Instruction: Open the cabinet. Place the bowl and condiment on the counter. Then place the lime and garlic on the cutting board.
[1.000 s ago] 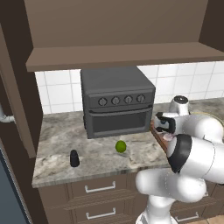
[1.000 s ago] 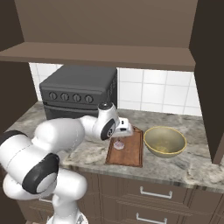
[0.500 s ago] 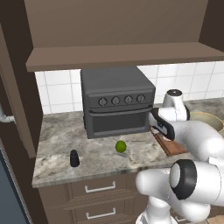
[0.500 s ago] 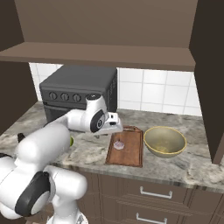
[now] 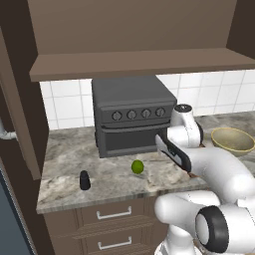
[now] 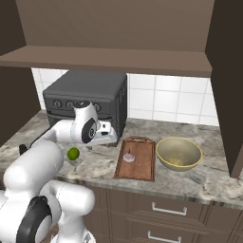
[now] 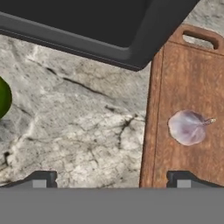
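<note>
The garlic (image 7: 188,127) lies on the cutting board (image 7: 188,78), near the middle of its length, toward its left edge. My gripper (image 7: 111,179) hovers open over the bare counter (image 7: 87,131), between the board's left edge and the lime (image 7: 2,97), with nothing between its fingers. It hangs just in front of the toaster oven's corner (image 6: 107,136). The lime (image 5: 137,166) rests on the counter in front of the oven. The condiment (image 5: 85,180) stands near the counter's front left edge. The bowl (image 6: 179,153) sits to the right of the cutting board (image 6: 138,163). The cabinet (image 5: 139,62) is open.
A dark grey toaster oven (image 5: 132,119) stands at the back of the counter, under the cabinet shelf. The open cabinet doors flank the work area, one on the left (image 5: 20,99) and one on the right (image 6: 228,85). White tiles cover the back wall.
My arm has swung left from above the cutting board to the counter beside it, still open. The garlic stays on the board.
</note>
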